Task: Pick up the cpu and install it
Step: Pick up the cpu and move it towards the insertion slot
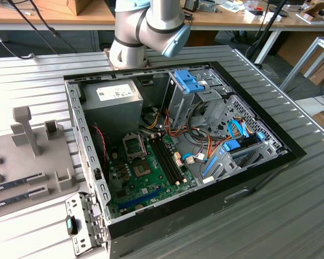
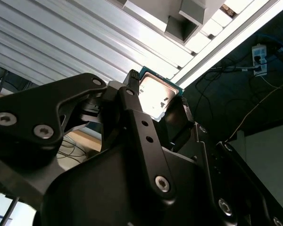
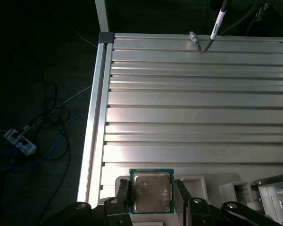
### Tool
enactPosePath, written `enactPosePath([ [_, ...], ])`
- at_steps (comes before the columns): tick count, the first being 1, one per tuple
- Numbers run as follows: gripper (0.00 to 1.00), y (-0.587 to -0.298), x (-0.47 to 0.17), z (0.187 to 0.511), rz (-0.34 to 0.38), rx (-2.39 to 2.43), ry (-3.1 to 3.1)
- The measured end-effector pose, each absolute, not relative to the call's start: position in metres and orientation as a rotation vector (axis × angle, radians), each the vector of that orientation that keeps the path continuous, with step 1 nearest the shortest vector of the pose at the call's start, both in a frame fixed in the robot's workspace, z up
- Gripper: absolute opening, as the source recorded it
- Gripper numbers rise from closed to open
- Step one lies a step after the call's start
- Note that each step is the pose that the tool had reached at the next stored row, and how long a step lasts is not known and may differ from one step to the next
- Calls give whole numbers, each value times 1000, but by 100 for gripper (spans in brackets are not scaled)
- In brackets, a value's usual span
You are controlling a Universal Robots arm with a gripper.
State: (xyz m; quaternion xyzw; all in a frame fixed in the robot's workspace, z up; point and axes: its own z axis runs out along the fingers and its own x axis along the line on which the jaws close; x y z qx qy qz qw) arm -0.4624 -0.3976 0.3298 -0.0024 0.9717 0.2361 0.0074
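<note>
In both wrist views the cpu [image 3: 151, 190] [image 2: 155, 96] is a small square chip with a silvery top and a thin green rim. My gripper [image 3: 151, 194] [image 2: 156, 104] is shut on it, one black finger [image 3: 124, 197] pressing each opposite edge. The chip sits level over the ribbed aluminium table [image 3: 188, 117], close to the table's edge, with a pale grey holder [image 3: 198, 181] just beside it. In the exterior view the open computer case [image 1: 259, 172] lies on the table, and the metal-framed socket [image 1: 134, 144] shows on the green motherboard [image 1: 146, 181].
A grey fixture tray [image 1: 38, 178] with upright posts and memory sticks lies on the exterior view's left. The arm's joints [image 1: 148, 24] stand behind the case. Cables, drive bays [image 1: 197, 91] and a power supply [image 1: 110, 102] crowd the case. A cable with a white label rests on the table.
</note>
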Motion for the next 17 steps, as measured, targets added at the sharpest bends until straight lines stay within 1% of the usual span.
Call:
enactPosePath([
  [17,47,-398,-462,335,756,-8,3034],
])
